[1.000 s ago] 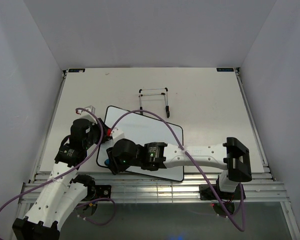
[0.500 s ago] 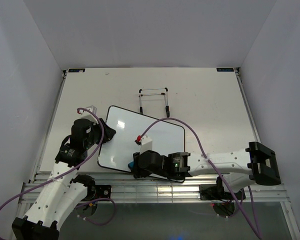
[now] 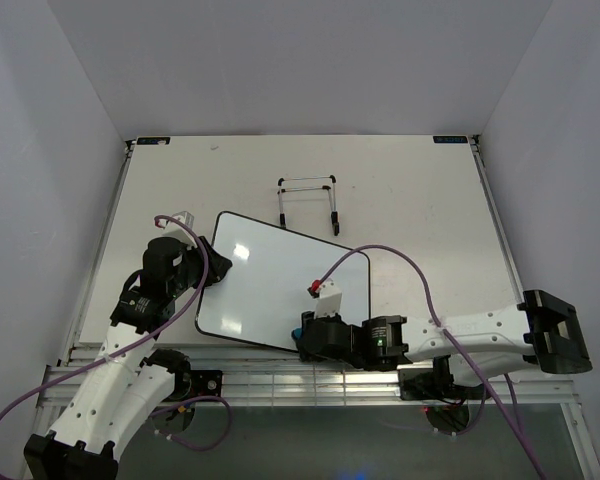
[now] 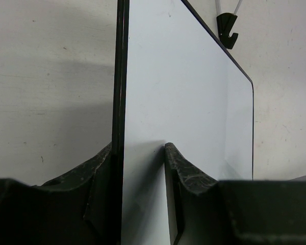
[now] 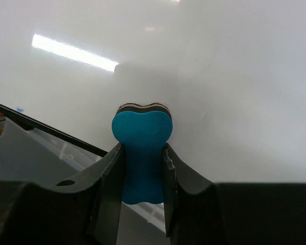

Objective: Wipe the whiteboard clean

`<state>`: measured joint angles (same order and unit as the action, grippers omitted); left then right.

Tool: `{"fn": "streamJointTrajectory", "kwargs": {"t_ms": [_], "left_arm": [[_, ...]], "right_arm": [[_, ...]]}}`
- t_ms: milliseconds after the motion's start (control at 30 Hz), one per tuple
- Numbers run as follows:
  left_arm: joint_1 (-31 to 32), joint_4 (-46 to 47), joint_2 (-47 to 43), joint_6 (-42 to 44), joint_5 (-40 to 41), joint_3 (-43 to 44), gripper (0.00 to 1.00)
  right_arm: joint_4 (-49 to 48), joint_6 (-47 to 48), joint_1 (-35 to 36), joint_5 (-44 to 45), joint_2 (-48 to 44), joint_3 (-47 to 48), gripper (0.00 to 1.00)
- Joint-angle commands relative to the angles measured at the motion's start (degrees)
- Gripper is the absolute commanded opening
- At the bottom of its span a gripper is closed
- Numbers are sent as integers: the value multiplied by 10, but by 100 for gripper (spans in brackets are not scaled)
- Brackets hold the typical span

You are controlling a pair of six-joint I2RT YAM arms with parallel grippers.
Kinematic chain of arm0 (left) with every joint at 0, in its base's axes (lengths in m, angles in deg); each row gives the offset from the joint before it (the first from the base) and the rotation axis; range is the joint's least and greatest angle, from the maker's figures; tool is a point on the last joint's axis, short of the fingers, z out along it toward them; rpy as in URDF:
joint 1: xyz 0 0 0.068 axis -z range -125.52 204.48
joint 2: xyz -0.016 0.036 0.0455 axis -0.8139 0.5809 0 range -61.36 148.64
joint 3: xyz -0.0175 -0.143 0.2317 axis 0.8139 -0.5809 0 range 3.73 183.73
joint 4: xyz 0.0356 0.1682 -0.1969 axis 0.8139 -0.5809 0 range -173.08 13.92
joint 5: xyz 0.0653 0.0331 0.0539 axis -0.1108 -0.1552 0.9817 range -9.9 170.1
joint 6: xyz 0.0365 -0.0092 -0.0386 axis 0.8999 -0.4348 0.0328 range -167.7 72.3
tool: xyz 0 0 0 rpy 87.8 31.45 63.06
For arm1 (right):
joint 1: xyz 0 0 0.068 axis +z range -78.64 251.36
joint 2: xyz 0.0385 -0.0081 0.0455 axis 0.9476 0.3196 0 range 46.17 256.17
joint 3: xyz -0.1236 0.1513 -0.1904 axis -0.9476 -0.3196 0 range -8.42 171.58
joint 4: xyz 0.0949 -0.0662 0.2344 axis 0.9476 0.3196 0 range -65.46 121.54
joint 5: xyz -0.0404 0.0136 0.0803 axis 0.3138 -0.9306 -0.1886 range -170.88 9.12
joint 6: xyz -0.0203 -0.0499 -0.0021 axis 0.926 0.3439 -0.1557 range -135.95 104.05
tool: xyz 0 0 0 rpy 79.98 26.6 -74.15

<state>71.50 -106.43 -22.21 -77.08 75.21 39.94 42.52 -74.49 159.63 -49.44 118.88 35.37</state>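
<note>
The whiteboard (image 3: 280,280) is tilted, its left side raised off the table, glossy white with a thin black rim, and no writing shows on it. My left gripper (image 3: 215,268) is shut on the whiteboard's left edge (image 4: 143,168), one jaw under the rim and one on the white face. My right gripper (image 3: 302,345) is shut on the blue bone-shaped eraser (image 5: 142,153). The eraser's felt end presses on the board's surface near its front edge, just right of the middle.
The silver wire easel stand (image 3: 308,200) lies on the table just behind the board; its hook (image 4: 227,28) shows past the far corner. The table's metal front rail (image 3: 310,375) runs right under the right gripper. Purple cables (image 3: 400,270) loop over the board.
My right gripper has slid the eraser to the right along the board's front edge, from the front left corner to just past the middle. The left gripper has kept its hold.
</note>
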Motion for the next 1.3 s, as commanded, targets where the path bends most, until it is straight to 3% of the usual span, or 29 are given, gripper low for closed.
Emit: {"fn": "streamJointTrajectory", "kwargs": {"t_ms": [0, 133, 467, 1267], "left_arm": [[4, 24, -5, 37, 35, 18, 0], [4, 25, -3, 38, 31, 18, 0], [4, 25, -4, 39, 32, 17, 0], [4, 24, -8, 39, 36, 16, 0]], "right_arm": [[63, 55, 8, -25, -8, -70, 8], [-49, 184, 11, -54, -32, -85, 8], [-52, 374, 12, -28, 39, 26, 8], [-128, 462, 30, -113, 95, 117, 8]]}}
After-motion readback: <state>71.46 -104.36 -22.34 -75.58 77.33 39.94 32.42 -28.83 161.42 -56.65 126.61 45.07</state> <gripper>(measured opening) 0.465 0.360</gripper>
